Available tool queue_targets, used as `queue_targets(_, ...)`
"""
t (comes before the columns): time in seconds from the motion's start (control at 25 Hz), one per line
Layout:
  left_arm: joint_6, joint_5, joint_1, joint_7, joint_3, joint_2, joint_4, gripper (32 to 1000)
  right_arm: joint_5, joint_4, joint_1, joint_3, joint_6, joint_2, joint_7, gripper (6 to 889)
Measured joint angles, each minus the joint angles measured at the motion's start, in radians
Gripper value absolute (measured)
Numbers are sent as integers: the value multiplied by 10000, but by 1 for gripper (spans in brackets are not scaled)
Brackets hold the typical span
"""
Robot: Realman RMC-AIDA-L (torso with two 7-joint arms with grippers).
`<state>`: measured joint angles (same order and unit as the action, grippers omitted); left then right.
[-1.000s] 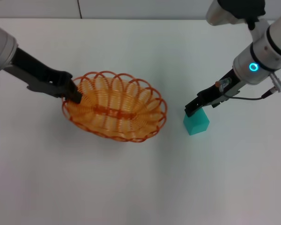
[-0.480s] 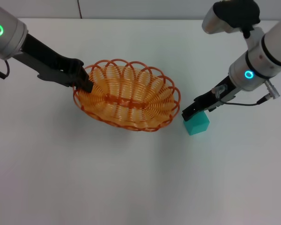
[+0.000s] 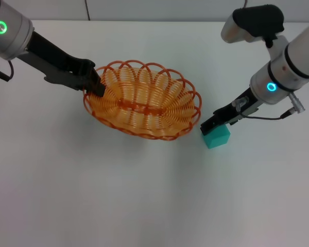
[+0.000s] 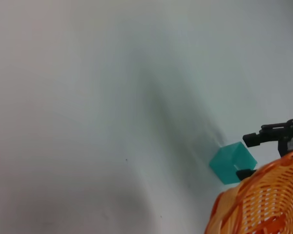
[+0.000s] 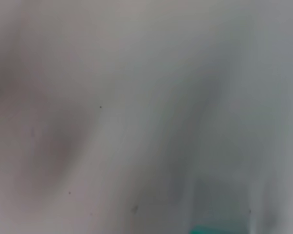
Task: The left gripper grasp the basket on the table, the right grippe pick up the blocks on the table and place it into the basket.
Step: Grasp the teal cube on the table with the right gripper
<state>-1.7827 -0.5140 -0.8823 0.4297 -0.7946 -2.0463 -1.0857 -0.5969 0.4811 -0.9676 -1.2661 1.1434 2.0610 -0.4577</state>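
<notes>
The left hand (image 3: 95,85) is clamped shut on the basket (image 3: 143,100), its black fingers pinching the looped rim at the end nearest the worktop's left edge. The basket is an oval of orange wire, with a scalloped rim of open loops and ribbed sides running down to a flat wire floor; it is empty (the floor shows bare through the ribs). It is held up in the air over the far middle of the worktop (image 3: 144,195).

The right hand (image 3: 210,125) reaches down at the far side of the block (image 3: 217,136), its slim black tip against the block's upper far edge. Its fingers are spread wide open.

The block is a small teal-green cube with smooth plain faces. It stands on the worktop below and beyond the basket's right end, outside the rim. In the left wrist view the block (image 4: 232,163) shows right next to the basket's rim (image 4: 256,204).
</notes>
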Motion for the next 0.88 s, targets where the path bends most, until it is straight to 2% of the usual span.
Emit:
queue_targets(0.44,81,1,2,22,1,0,77,98,2,-809,-234,-6,-758,77,-323,857)
queue_targets(0.88,184,1,16,53,1,0,93,97,2,-1007,-246,-17,-1066,114,-445,824)
